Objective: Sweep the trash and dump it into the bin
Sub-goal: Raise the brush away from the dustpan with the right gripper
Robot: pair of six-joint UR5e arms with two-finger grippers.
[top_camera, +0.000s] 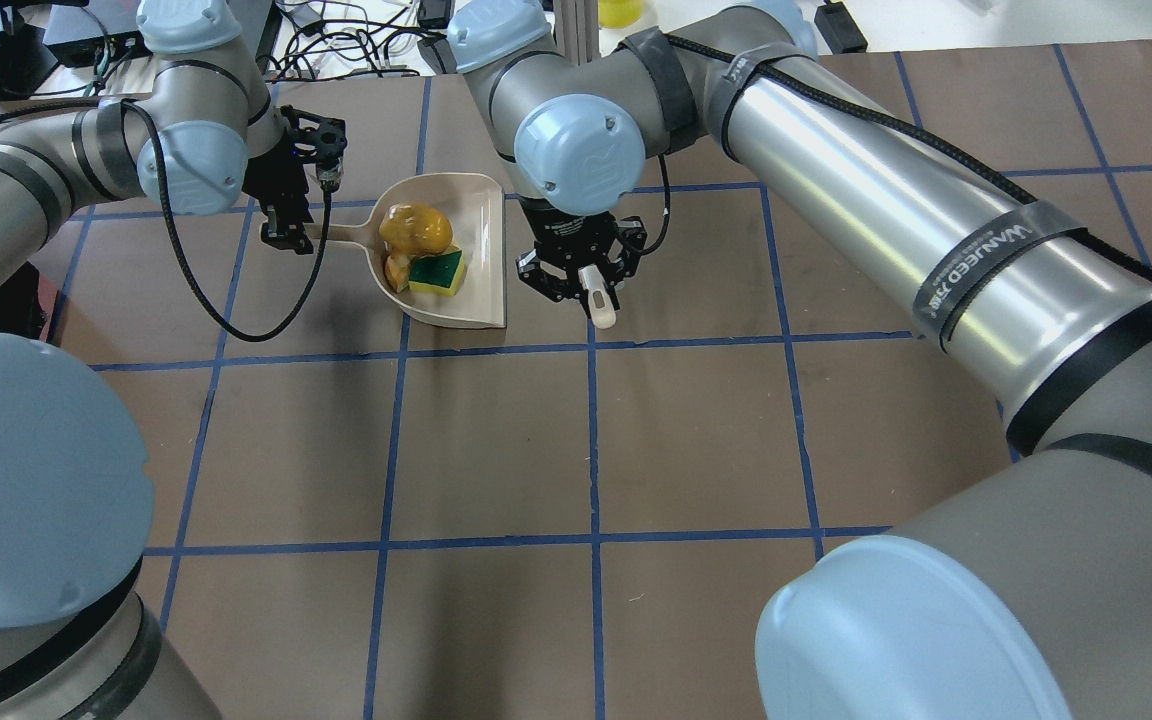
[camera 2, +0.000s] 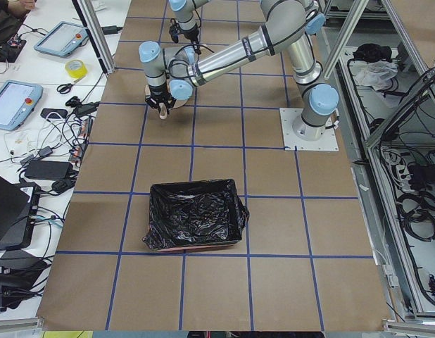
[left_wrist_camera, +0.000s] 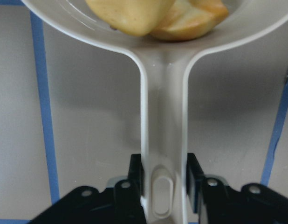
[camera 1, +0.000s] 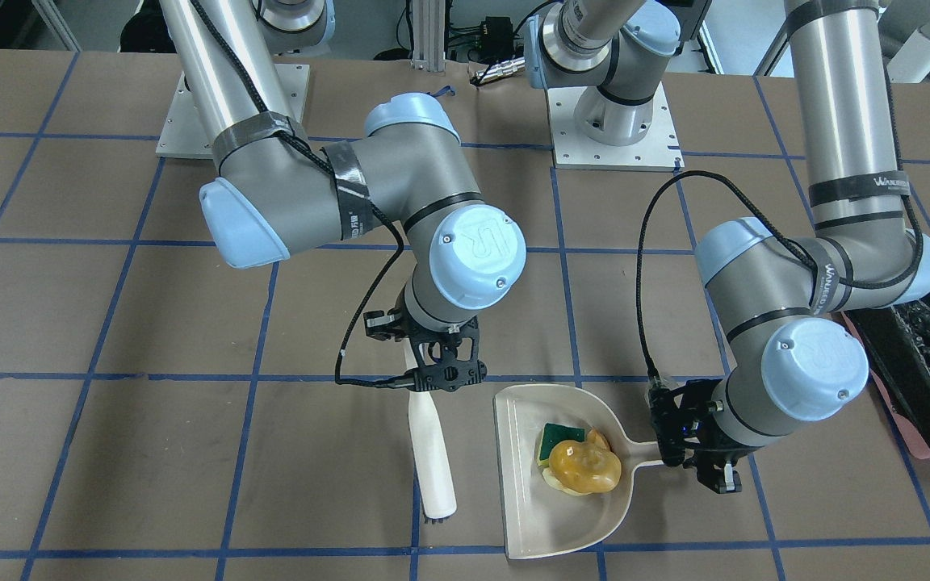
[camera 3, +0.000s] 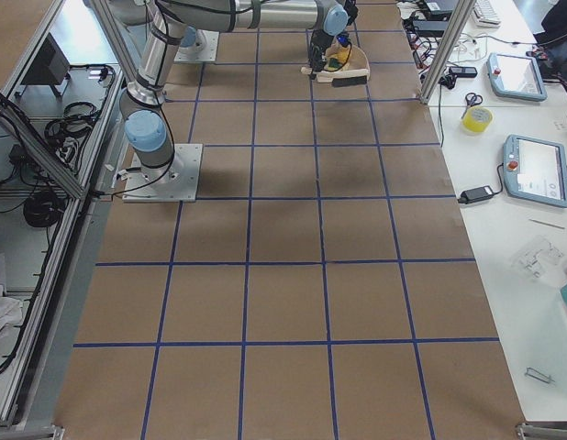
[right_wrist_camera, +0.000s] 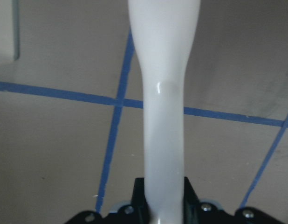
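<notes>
Looking from the front, the left gripper (camera 1: 681, 461) clamps the handle of the dustpan (camera 1: 546, 524) with sponge (camera 1: 552, 440), yellow lump (camera 1: 586, 466) and bread (camera 1: 550, 481) piled inside, the right gripper (camera 1: 441, 375) pinches the brush (camera 1: 431, 460), and the left-side view shows the bin (camera 2: 193, 239) well apart.

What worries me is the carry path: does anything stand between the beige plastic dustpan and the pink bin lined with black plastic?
Nothing visible. The table between the beige plastic dustpan and the black-lined pink bin lies bare; only the left gripper, shut on the dustpan's handle, and its arm are above it.
</notes>
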